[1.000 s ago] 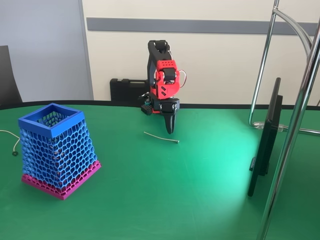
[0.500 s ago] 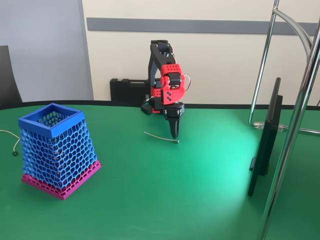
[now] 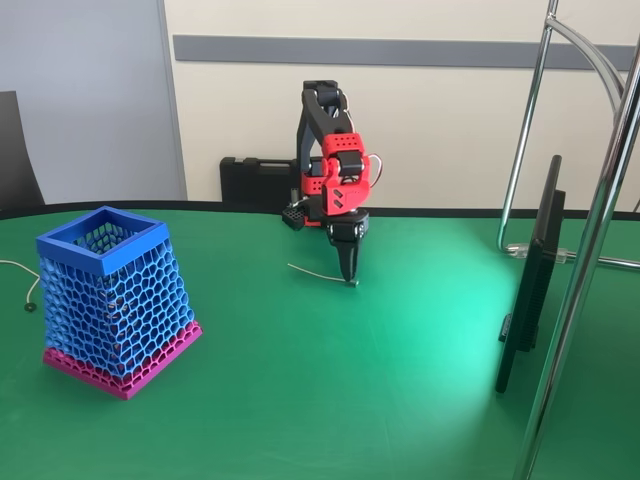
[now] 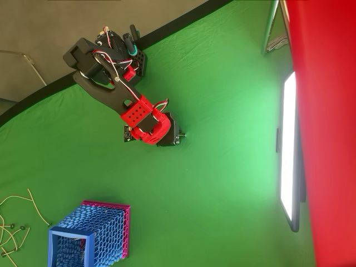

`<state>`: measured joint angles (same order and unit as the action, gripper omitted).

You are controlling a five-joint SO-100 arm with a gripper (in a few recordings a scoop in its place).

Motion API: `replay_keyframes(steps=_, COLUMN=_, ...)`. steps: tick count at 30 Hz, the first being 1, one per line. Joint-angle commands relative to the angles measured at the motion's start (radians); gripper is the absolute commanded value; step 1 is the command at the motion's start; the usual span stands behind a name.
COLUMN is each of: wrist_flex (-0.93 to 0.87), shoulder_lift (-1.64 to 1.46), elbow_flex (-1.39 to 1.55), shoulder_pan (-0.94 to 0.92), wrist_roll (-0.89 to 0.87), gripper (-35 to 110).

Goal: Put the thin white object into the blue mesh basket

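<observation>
The thin white object [image 3: 318, 273] lies flat on the green table, a slim bent stick with its small knob at the right end. My red and black gripper [image 3: 349, 281] points straight down, its tips at the table right at that knob end. The fingers read as one dark wedge and I see no gap, so whether they hold the stick is unclear. From overhead the wrist covers the gripper [image 4: 177, 135] and most of the stick. The blue mesh basket [image 3: 112, 296] stands upright at the left, far from the gripper; overhead the basket [image 4: 92, 233] is at the bottom left.
A dark flat monitor [image 3: 533, 275] stands on edge at the right beside chrome stand poles [image 3: 585, 250]. A thin white cord with a dark round end [image 3: 27, 290] lies left of the basket. A black case [image 3: 255, 182] sits behind the arm's base.
The gripper has dropped and shifted slightly right, from above the stick's middle down to the table at its knob end. The stick and the basket have stayed in place.
</observation>
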<state>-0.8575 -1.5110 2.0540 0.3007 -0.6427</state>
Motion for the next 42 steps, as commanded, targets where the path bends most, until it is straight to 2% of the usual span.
replay_keyframes(steps=1, wrist_flex=-0.005, shoulder_lift=0.005, elbow_flex=-0.040, shoulder_pan=0.008, wrist_roll=-0.008, gripper=12)
replay_keyframes(steps=23, wrist_flex=-0.098, shoulder_lift=0.115, elbow_flex=-0.161, shoulder_pan=0.000, wrist_roll=-0.009, gripper=11)
replay_keyframes(steps=27, wrist_flex=-0.100, shoulder_lift=0.117, elbow_flex=-0.163, shoulder_pan=0.000, wrist_roll=-0.009, gripper=6)
replay_keyframes(steps=42, wrist_flex=-0.100, shoulder_lift=0.086, elbow_flex=-0.178, shoulder_pan=-0.011, wrist_roll=0.048, gripper=3)
